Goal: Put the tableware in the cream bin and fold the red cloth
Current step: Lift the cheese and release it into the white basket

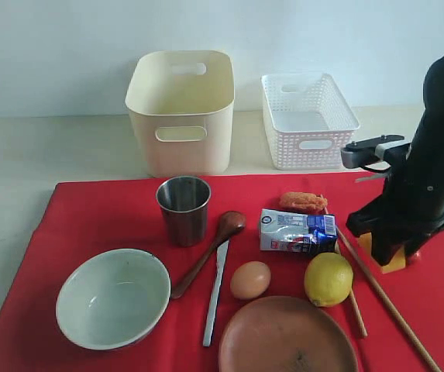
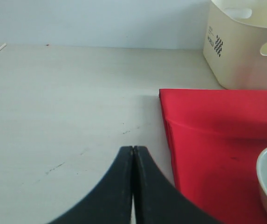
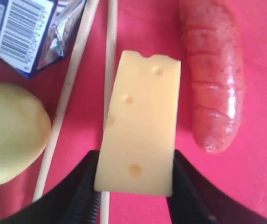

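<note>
The red cloth point(image 1: 105, 213) lies flat under a steel cup point(image 1: 184, 208), a pale bowl point(image 1: 113, 297), a wooden spoon point(image 1: 206, 252), a knife point(image 1: 216, 291), a brown plate point(image 1: 287, 337) and chopsticks point(image 1: 384, 298). Behind the cloth stands the cream bin point(image 1: 180, 112). My right gripper point(image 3: 134, 179) is shut on a cheese wedge point(image 3: 140, 128), low over the cloth's right side next to the chopsticks point(image 3: 72, 70). Shut on nothing, my left gripper point(image 2: 133, 149) hangs over bare table beside the cloth's left edge point(image 2: 217, 126). It is out of the exterior view.
A white lattice basket point(image 1: 308, 118) stands right of the bin. A milk carton point(image 1: 297, 230), sausage point(image 1: 303, 202), egg point(image 1: 250, 280) and lemon point(image 1: 328, 279) lie among the tableware. Close to the held cheese are the sausage point(image 3: 215, 74) and lemon point(image 3: 12, 133).
</note>
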Robot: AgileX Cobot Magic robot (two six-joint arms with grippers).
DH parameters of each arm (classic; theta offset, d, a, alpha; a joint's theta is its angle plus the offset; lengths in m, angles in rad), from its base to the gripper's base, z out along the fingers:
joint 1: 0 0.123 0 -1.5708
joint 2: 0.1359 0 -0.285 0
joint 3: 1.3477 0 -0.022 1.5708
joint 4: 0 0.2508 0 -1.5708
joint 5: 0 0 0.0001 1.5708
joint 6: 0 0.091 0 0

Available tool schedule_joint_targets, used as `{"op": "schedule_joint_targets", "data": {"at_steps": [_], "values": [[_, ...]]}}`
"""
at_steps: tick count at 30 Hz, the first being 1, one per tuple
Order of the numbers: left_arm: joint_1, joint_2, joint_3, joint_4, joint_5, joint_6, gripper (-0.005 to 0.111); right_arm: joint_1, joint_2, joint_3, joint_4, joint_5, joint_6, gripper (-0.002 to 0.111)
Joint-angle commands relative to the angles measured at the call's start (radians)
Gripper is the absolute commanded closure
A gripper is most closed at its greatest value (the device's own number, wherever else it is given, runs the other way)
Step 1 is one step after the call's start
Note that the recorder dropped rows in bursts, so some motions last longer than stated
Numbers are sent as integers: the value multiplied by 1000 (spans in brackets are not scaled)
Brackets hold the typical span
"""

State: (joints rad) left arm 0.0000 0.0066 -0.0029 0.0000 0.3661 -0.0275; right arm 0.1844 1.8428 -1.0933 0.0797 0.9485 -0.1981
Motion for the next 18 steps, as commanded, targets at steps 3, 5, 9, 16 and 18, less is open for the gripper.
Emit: {"op": "schedule_joint_targets", "data": {"at_steps": [3, 5, 9, 16, 18], "values": [[1, -7, 3, 0, -13, 4, 107, 2, -50, -31, 0, -4, 4, 108], [1, -7, 3, 0, -13, 4, 107, 2, -79, -31, 0, -48, 4, 108], [1, -7, 3, 0, -13, 4, 107, 2, -142, -31, 5, -142, 4, 108], [1, -7, 3, 0, -13, 4, 107, 2, -187, -36, 171, -369, -75, 108], [1, -7, 3, 0, -13, 4, 107, 2, -164, -70, 217, -398, -149, 108]]}}
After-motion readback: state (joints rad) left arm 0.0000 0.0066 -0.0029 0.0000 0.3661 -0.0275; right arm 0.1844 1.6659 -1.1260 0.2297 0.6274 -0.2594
